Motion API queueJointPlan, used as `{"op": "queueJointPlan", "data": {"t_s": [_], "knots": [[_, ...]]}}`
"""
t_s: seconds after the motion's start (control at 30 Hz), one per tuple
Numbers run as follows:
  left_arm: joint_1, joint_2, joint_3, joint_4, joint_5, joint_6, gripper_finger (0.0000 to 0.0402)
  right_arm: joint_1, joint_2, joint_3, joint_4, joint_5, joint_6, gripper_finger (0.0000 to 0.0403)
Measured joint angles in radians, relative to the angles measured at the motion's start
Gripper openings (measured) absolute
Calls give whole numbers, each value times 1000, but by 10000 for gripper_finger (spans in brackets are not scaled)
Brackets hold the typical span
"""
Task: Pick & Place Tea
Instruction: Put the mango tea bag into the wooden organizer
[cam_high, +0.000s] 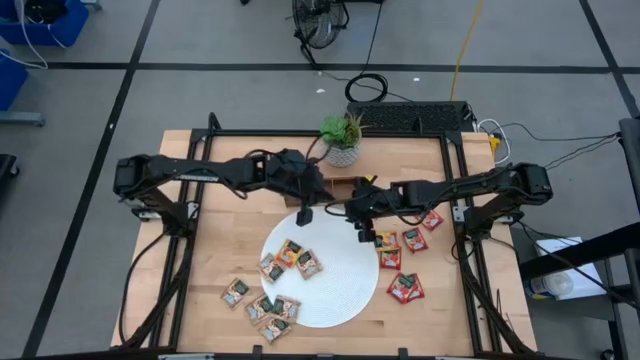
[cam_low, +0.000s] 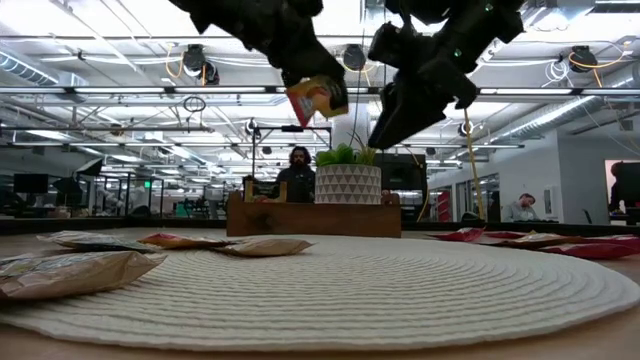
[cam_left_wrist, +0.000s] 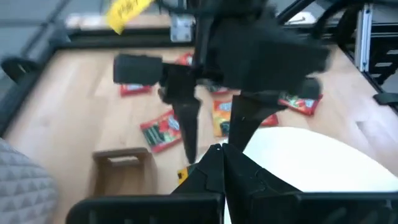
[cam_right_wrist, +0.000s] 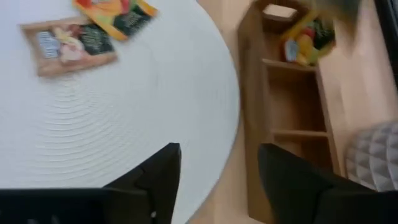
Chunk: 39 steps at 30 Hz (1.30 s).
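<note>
Table (cam_high: 200, 250): light wood, carrying everything; both arms reach in over its far half.
Plate (cam_high: 345, 290): large, white and round, below and in front of both sets of fingers; a few sachets lie on its near-left part.
Tray (cam_right_wrist: 292, 112): brown wood with three compartments, just past the plate's far rim, under the right gripper's fingertips in that arm's wrist view; over one compartment shows a yellow-and-green sachet, which is the one held in the left fingers.
Plant pot (cam_low: 348, 183): patterned white pot with a green plant, beyond the tray, away from the fingers.
Left gripper (cam_high: 304, 214): over the plate's far-left edge, fingers pressed together on the yellow-and-green sachet (cam_low: 318, 98) that hangs from the tips above the plate.
Right gripper (cam_high: 364, 234): over the plate's far-right edge, close beside the left one; fingers parted with nothing between them.
Tea, red (cam_high: 405, 288): a cluster on bare wood, to the outer side of the right fingers.
Tea, tan (cam_high: 262, 306): a cluster at the plate's near-left edge and on the wood beside it, toward the table's near edge from the left fingers.
Step in hand: the left arm appears to be carrying its sachet to the tray; the right looks to have just handed it over.
Next move: the left fingers need to come over an open compartment before parting, keeping clear of the right arm nearby; the right would go to the red cluster.
</note>
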Motion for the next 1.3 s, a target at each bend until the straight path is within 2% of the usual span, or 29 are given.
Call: {"op": "queueJointPlan", "data": {"t_s": [0.13, 0.27, 0.47, 0.53, 0.63, 0.7, 1.03, 1.3], "knots": [[9, -72, -115, 90, -19, 32, 1, -4, 0, 0, -9, 35, 10, 212], [54, -155, -330, 351, -27, 34, 0, -12, -13, 0, -7, 46, 3, 212], [145, -174, -711, 1089, 33, 1, 0, -39, -39, -1, 57, 45, -7, 209], [165, -156, -796, 1257, 33, -22, 0, -49, -47, -1, 69, 45, -8, 207], [175, -125, -881, 1391, 35, -27, 0, -55, -51, -1, 94, 44, -12, 207], [174, -104, -899, 1450, 35, 8, 0, -58, -51, -1, 123, 43, -23, 207], [208, 54, -858, 1472, 55, 37, 0, -57, -51, -1, 176, 41, -36, 205], [251, 196, -800, 1540, 117, 22, 0, -57, -51, -1, 176, 40, -40, 204]]}}
